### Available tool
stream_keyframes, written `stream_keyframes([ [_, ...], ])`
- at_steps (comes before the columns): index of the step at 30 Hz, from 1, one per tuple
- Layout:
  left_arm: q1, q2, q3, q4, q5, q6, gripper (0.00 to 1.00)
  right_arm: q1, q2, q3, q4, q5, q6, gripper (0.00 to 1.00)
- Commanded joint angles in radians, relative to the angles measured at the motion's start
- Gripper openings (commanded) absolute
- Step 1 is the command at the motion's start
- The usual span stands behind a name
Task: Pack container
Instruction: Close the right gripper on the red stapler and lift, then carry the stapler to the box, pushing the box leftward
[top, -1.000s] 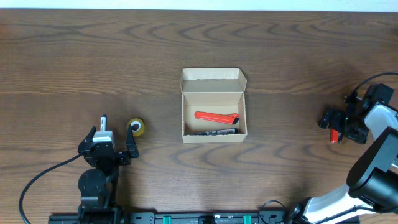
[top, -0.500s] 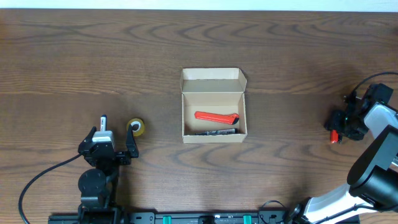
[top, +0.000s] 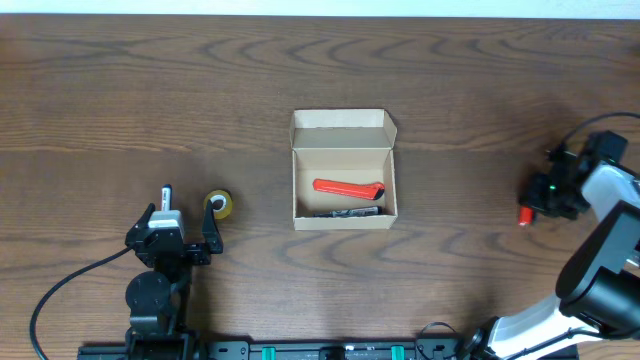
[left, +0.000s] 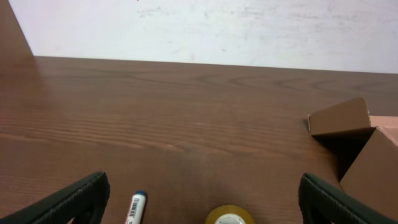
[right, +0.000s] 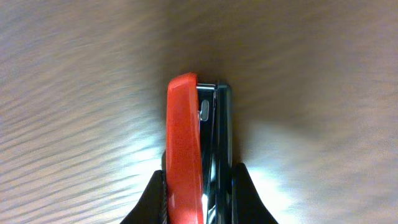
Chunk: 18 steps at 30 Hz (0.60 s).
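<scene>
The container (top: 344, 168), a tan cardboard box, stands open at the table's middle with its lid flap folded back. Inside lie a red tool (top: 348, 188) and a dark item (top: 345, 211). At the far right my right gripper (top: 532, 201) is shut on a red-and-black tool (top: 523, 215); the right wrist view has that tool (right: 184, 143) pinched between the fingers of the gripper (right: 199, 183). My left gripper (top: 186, 216) stands open at the lower left. In the left wrist view, a marker pen (left: 135, 207) and a yellow tape roll (left: 230, 216) lie between the fingers of the gripper (left: 202, 186).
The marker pen (top: 166, 195) and tape roll (top: 218, 205) lie left of the container, by my left gripper. The container's corner (left: 357, 143) shows at the right of the left wrist view. A black cable (top: 60, 290) loops at the lower left.
My right gripper has shut on the red-and-black tool and shifted slightly left with it. The left arm has not moved.
</scene>
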Motion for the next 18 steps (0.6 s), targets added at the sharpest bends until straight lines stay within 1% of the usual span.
stream_keyframes([
  [1, 0.003, 0.001, -0.014, -0.047, 0.027, -0.007, 0.95, 0.124, -0.071, 0.059, -0.029, -0.094, -0.026, 0.01],
  [3, 0.003, 0.001, -0.014, -0.047, 0.027, -0.007, 0.95, 0.197, -0.117, 0.106, -0.062, -0.100, -0.062, 0.01],
  [4, 0.003, 0.001, -0.014, -0.047, 0.027, -0.007, 0.95, 0.264, -0.155, 0.152, -0.092, -0.108, -0.114, 0.01],
  [6, 0.003, 0.001, -0.014, -0.047, 0.027, -0.007, 0.95, 0.347, -0.194, 0.206, -0.120, -0.108, -0.170, 0.01],
  [8, 0.003, 0.001, -0.014, -0.047, 0.027, -0.007, 0.95, 0.457, -0.232, 0.277, -0.150, -0.108, -0.263, 0.01],
  [12, 0.003, 0.001, -0.014, -0.047, 0.027, -0.007, 0.95, 0.680, -0.262, 0.394, -0.234, -0.101, -0.536, 0.01],
  [16, 0.003, 0.001, -0.014, -0.047, 0.027, -0.007, 0.95, 0.858, -0.262, 0.420, -0.306, -0.032, -0.825, 0.01],
  [18, 0.003, 0.001, -0.014, -0.047, 0.027, -0.007, 0.95, 0.914, -0.252, 0.420, -0.320, 0.011, -0.861, 0.01],
])
